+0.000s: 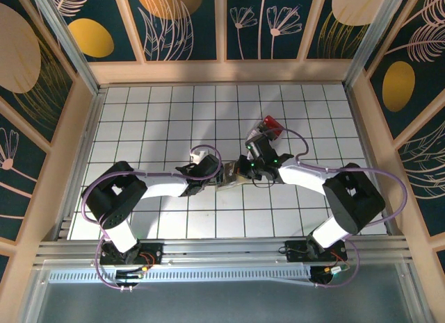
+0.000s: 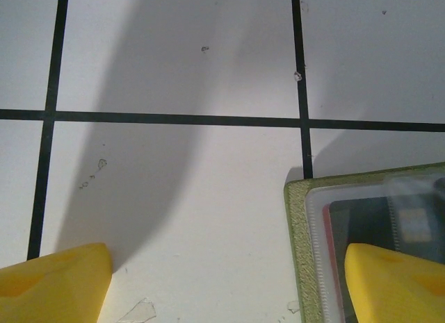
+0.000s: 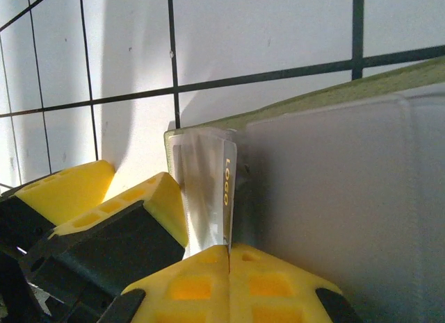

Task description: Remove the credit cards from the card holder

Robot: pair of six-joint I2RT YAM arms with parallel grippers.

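yellow-green card holder (image 2: pixel 295 253) lies open on the white grid table (image 1: pixel 153 114), mid-table btw both grippers. l gripper (image 2: pixel 226 288) spread wide: one finger (image 2: pixel 396 281) over the holder's clear sleeves, the other off it, over bare table. r gripper (image 3: pixel 228 257) pinched tight on a pale card (image 3: pixel 205 191) w/ "logo" print, at the holder's corner. red item (image 1: pixel 271 123) lies farther back.

White table top (image 1: pixel 160 108), cut into squares by thin black lines (image 2: pixel 174 119). Sits walled in on three sides by dark blue panels (image 1: pixel 184 24) with big gold dots (image 1: pixel 90 37) and pale drawn flowers (image 1: pixel 243 17). Light wooden frame (image 1: pixel 222 71) around the panels. Grey metal rail (image 1: pixel 222 250) along the near edge. Up close, tiny chips (image 2: pixel 142 310) and specks (image 2: pixel 204 48) on the white, plus soft grey shadows (image 2: pixel 160 94).
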